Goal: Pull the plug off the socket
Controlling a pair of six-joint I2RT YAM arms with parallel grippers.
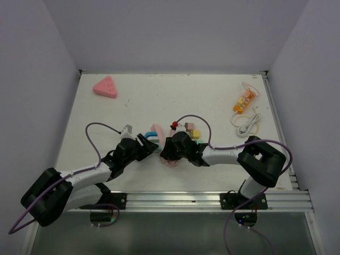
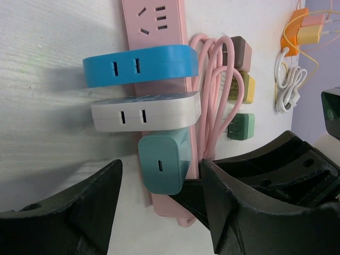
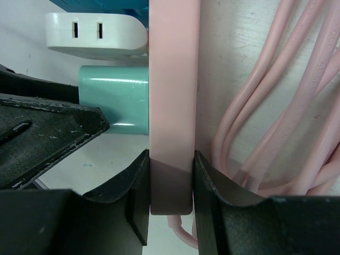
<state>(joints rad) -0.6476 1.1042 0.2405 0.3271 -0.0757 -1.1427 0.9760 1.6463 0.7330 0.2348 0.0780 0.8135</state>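
A pink power strip (image 2: 156, 21) lies on the table with a blue plug (image 2: 138, 65), a white plug (image 2: 143, 110) and a teal plug (image 2: 163, 162) in its sockets. My left gripper (image 2: 162, 166) is open, its fingers on either side of the teal plug, not touching it. My right gripper (image 3: 170, 183) is shut on the near end of the pink strip (image 3: 170, 106). The teal plug (image 3: 114, 101) sticks out to the strip's left in the right wrist view. In the top view both grippers (image 1: 151, 144) (image 1: 169, 151) meet at the strip (image 1: 157, 129).
The strip's coiled pink cable (image 3: 265, 133) lies beside it. Brown (image 2: 240, 52), yellow (image 2: 243, 87) and green (image 2: 240, 126) adapters sit to the right. An orange adapter (image 1: 243, 101) and a white cable (image 1: 245, 125) lie far right. A pink triangle (image 1: 105, 87) lies far left.
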